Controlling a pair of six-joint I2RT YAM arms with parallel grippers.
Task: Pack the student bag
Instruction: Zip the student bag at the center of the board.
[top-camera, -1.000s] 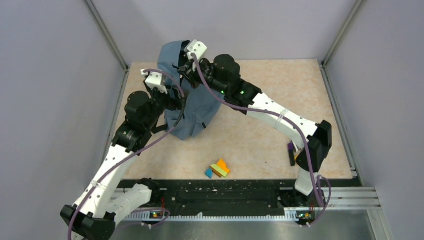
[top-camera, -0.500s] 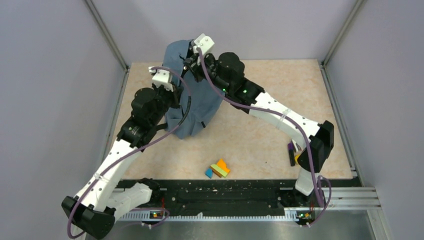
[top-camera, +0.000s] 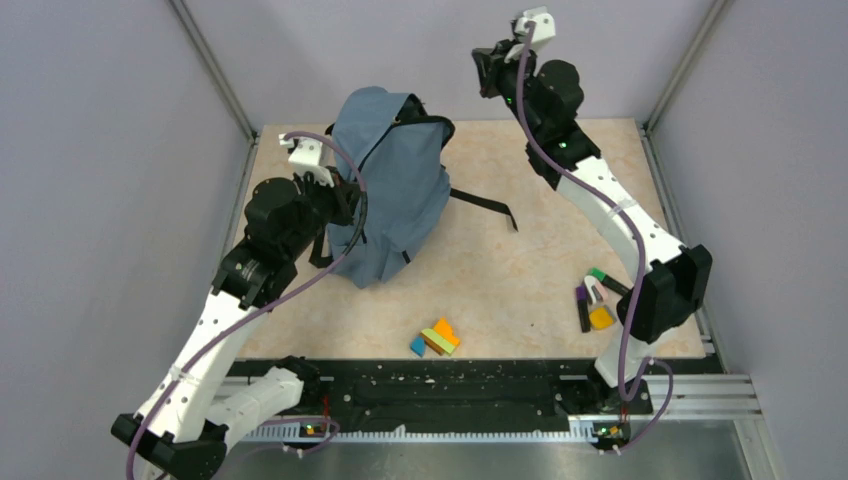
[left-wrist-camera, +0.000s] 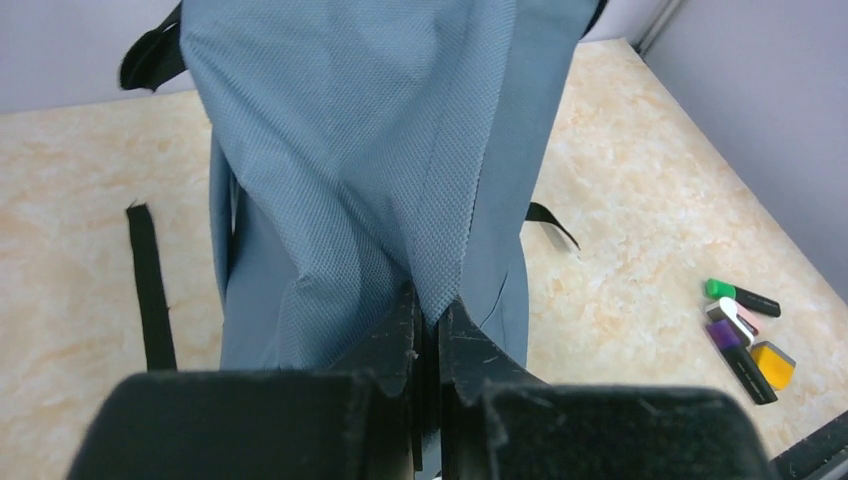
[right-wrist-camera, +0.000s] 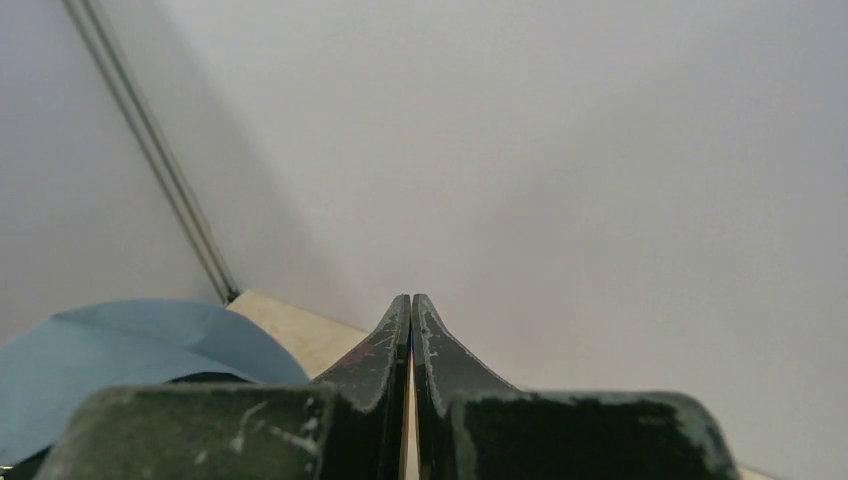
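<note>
The student bag (top-camera: 395, 185) is a large slate-blue fabric backpack standing slumped at the back left of the table, its dark mouth turned toward the back. My left gripper (top-camera: 347, 203) is at the bag's left side, shut on a fold of its blue fabric (left-wrist-camera: 380, 150); the pinched cloth runs down between the fingertips of the left gripper (left-wrist-camera: 428, 312). My right gripper (top-camera: 487, 70) is raised high by the back wall, to the right of the bag, shut with nothing in it (right-wrist-camera: 411, 300). A curve of the bag (right-wrist-camera: 120, 345) shows below it on the left.
A black strap (top-camera: 485, 205) trails from the bag across the table; another strap (left-wrist-camera: 150, 285) lies to its left. Coloured blocks (top-camera: 436, 338) lie near the front edge. Several markers (top-camera: 592, 298) lie by the right arm's base (left-wrist-camera: 745, 325). Walls enclose the table.
My left gripper has shut on the bag's fabric. My right gripper has left the bag's top and swung up and right toward the back wall. The bag has slumped wider, strap now exposed.
</note>
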